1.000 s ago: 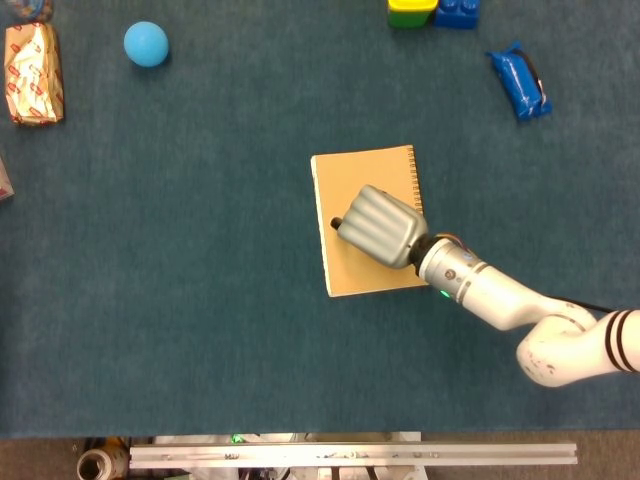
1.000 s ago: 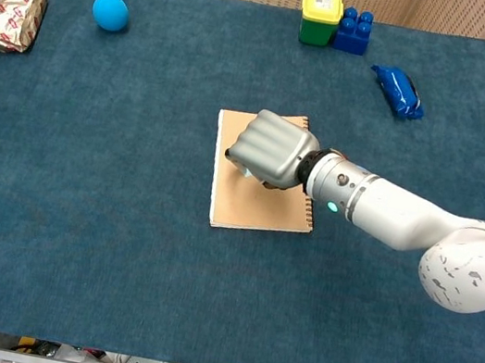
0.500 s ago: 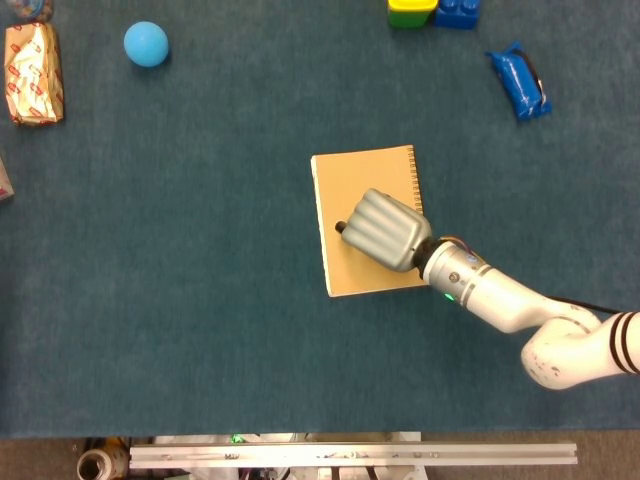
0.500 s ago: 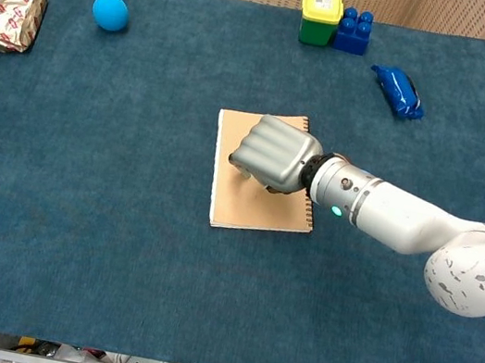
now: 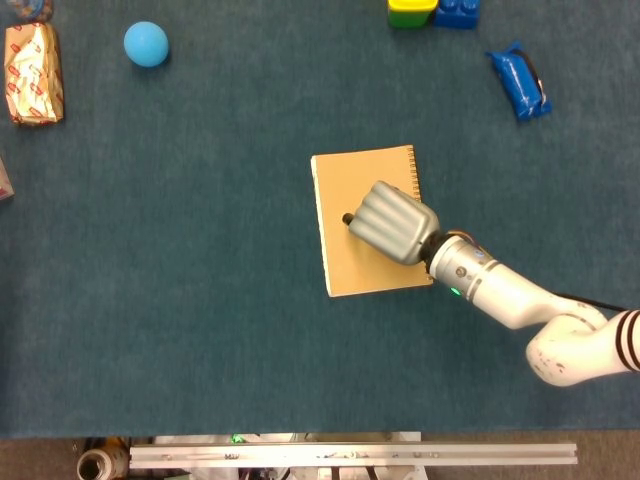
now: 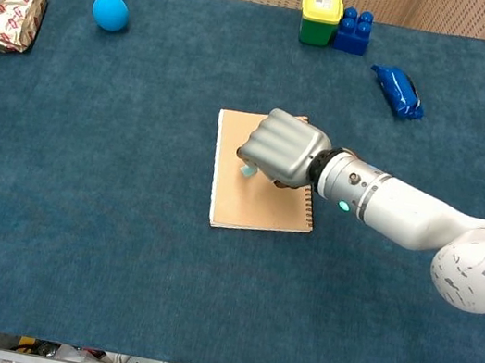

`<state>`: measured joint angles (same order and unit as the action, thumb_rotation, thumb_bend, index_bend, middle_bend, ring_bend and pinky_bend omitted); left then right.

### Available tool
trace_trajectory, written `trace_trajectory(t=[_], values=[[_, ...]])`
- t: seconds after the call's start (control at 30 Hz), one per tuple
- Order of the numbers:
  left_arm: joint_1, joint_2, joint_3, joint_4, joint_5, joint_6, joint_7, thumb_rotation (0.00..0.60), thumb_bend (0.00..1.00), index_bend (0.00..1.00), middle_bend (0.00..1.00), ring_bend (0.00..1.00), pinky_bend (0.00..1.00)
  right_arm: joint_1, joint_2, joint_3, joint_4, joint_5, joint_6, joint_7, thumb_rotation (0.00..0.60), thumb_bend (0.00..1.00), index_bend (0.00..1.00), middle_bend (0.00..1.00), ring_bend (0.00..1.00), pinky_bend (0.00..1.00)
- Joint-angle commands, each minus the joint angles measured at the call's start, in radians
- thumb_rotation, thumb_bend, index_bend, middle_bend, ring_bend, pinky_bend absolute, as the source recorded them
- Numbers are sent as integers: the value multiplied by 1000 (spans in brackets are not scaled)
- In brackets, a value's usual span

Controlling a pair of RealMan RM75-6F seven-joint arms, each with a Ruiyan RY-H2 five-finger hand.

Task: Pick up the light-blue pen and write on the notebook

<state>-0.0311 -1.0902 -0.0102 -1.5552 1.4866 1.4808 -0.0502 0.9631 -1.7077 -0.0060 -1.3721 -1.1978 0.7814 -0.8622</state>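
While the fist sits over the page, entries run from the pen outward:

Pen: light-blue sliver point(image 6: 248, 171) showing under the curled fingers in the chest view; a dark end point(image 5: 347, 218) pokes out on the fist's left in the head view; tip over the notebook, contact with the paper not discernible.
Right hand point(image 5: 393, 224): clenched around the pen, knuckles up, over the middle of the page; arm reaching in from the lower right.
Left hand: not seen in either view.
Notebook point(image 5: 345, 180): tan, spiral edge at right, lying flat on the blue cloth; no marks readable on it.
Step in hand: writing, by my reading; pen already in hand, stroke stage.
Doing it well: keep downward press light and even; keep strokes short and inside the page edges; the book is unheld, so a hard drag could slide it.
Around: ball point(image 5: 146, 44) and packet point(image 5: 32, 73) far left; blocks point(image 6: 336, 18) and blue pouch point(image 5: 520, 83) up right; all well apart.
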Motion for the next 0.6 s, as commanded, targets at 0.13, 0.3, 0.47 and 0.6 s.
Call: trace_trajectory(t=[0.13,0.3,0.47,0.6], values=[[3,-1,1,2,-3,1,-1,600,343,186,272,227,122,1,-13,-6,11,2,-4,-4,544,795,426,1000,1000,1000],[3,0,1,4,-2,2,-4,600,343,186,272,227,122,1,-7,8,3,-5,9,12,545,795,426,1000,1000,1000],[1,-1,0,5,-1,-1,-4,600,343,186,271,227,122,5,-10,12,5,-5,8,13,546,795,426,1000,1000,1000],[2,0,1,7,-4,-2,-5,600,343,186,272,227,122,9,-27,3,26,4,-9,2,546,795,426,1000,1000,1000]])
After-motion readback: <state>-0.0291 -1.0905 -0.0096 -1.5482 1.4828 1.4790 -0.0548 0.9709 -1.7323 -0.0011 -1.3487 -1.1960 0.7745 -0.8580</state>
